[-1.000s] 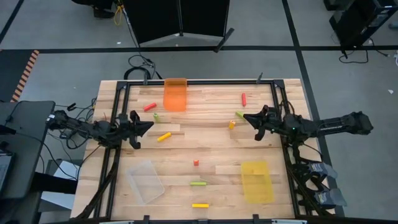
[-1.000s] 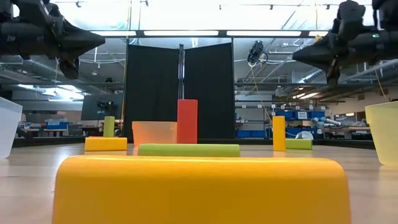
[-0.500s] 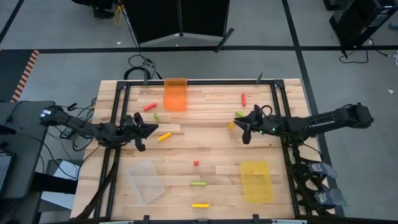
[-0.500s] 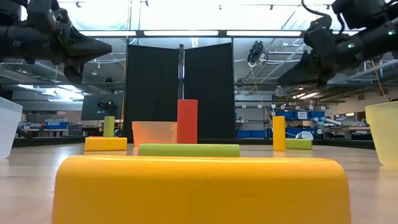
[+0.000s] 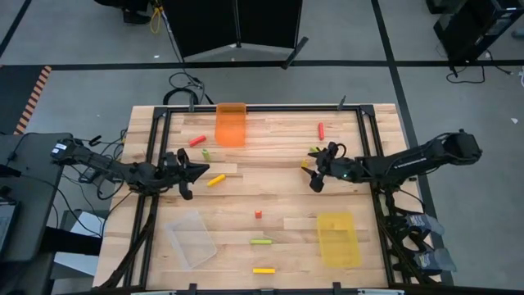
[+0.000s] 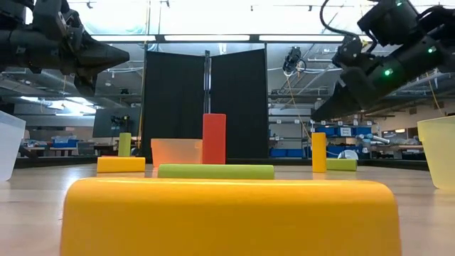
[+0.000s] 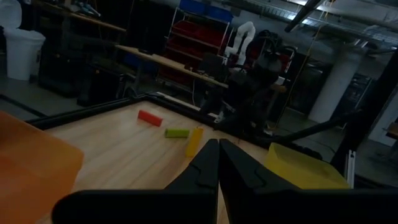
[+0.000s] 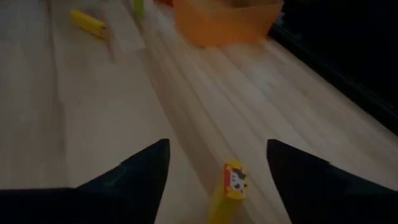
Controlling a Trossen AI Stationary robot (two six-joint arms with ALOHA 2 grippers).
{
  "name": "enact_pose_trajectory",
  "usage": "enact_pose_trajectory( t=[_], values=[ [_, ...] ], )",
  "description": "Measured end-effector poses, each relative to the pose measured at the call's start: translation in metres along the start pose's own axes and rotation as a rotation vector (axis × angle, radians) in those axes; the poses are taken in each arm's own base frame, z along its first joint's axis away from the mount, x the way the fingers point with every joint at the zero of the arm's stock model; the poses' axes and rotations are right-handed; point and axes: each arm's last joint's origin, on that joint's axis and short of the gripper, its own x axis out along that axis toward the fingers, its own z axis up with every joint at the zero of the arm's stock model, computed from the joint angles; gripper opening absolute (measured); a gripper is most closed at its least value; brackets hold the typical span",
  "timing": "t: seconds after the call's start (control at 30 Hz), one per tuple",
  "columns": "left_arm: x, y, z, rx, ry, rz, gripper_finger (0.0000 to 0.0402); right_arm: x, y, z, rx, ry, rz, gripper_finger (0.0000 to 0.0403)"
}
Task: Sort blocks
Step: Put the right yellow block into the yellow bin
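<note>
Your right end effector has dropped and slid left over the last second, and now hangs wide open and empty just above the upright yellow block at centre right of the table. That reads as lining up a first pick. Your left end effector, closed and empty, has crept toward the yellow bar at centre left.

Red, yellow and lime green blocks lie on pale wood table, beside an orange bin.
</note>
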Motion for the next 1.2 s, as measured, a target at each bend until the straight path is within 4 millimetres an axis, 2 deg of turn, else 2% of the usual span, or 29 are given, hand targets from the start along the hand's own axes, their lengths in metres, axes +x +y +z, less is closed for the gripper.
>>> enact_pose_trajectory(
  t=[0.2,0.8,1.0,1.2],
  values=[
    [0.000,0.000,0.000,0.002,0.000,0.000,0.0017,0.007,-0.001,-0.006,-0.007,0.037,-0.054,0.0305],
    [0.000,0.000,0.000,0.029,0.001,0.001,0.0017,0.032,0.002,-0.025,0.023,0.123,-0.097,0.0277],
    [0.000,0.000,0.000,0.030,0.002,0.001,0.0017,0.035,0.003,-0.028,0.025,0.128,-0.099,0.0224],
    [0.000,0.000,-0.001,0.032,0.005,0.002,0.0017,0.036,0.003,-0.028,0.046,0.124,-0.112,0.0125]
  ],
)
